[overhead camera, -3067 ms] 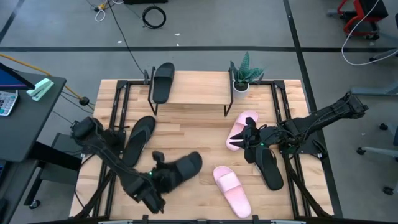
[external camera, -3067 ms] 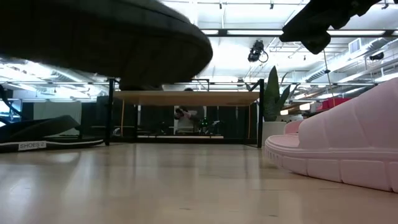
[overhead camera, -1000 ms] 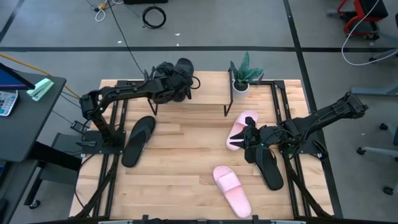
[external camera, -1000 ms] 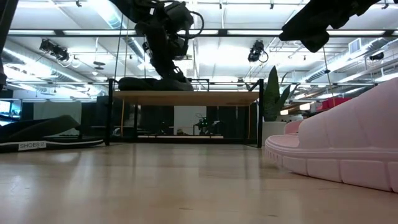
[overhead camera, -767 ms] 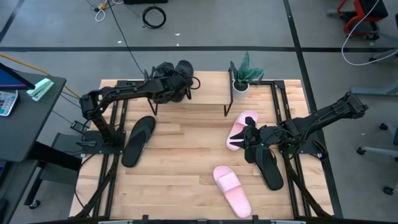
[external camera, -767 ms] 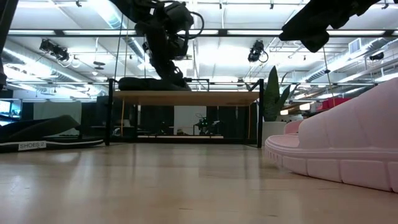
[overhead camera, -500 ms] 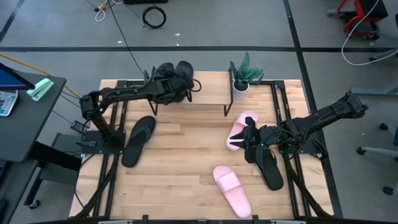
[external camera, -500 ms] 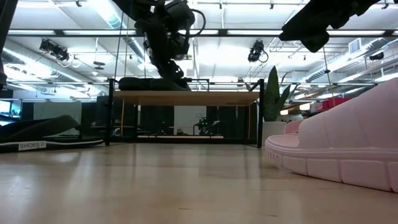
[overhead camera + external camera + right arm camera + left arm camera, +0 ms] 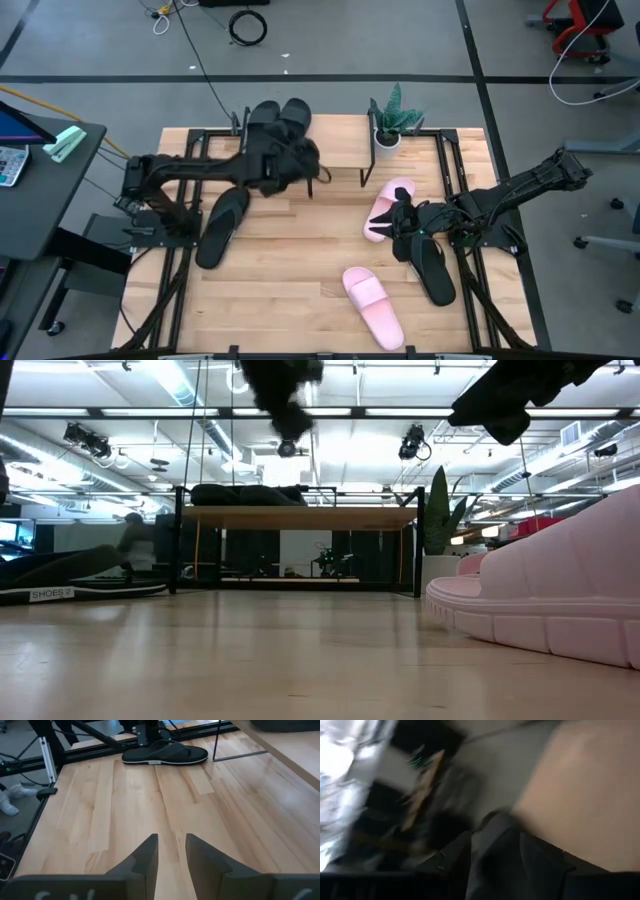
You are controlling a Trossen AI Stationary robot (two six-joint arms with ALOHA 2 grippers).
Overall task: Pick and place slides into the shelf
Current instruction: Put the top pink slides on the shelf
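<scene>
Two black slides (image 9: 262,120) (image 9: 296,113) lie side by side, soles down, on the left part of the shelf's (image 9: 335,145) top board; the low view shows them as one dark mass (image 9: 245,494). My left gripper (image 9: 305,160) hovers open above the shelf's near edge, clear of them (image 9: 285,445). A thin black slide (image 9: 222,225) lies flat at the table's left. Two pink slides (image 9: 388,208) (image 9: 372,305) and another thin black one (image 9: 432,265) lie at the right. My right gripper (image 9: 171,852) waits open beside the pink slide, fingers pointing toward the table's left.
A small potted plant (image 9: 393,122) stands at the shelf's right end. Black metal rails (image 9: 185,190) run along both sides of the slatted tabletop. Bare wood lies between the shelf and the near pink slide (image 9: 300,260).
My left gripper has let go of the second black slide on the shelf top, risen, and drawn back toward the table's near edge. That slide stays on the board beside the first. My right arm has kept still.
</scene>
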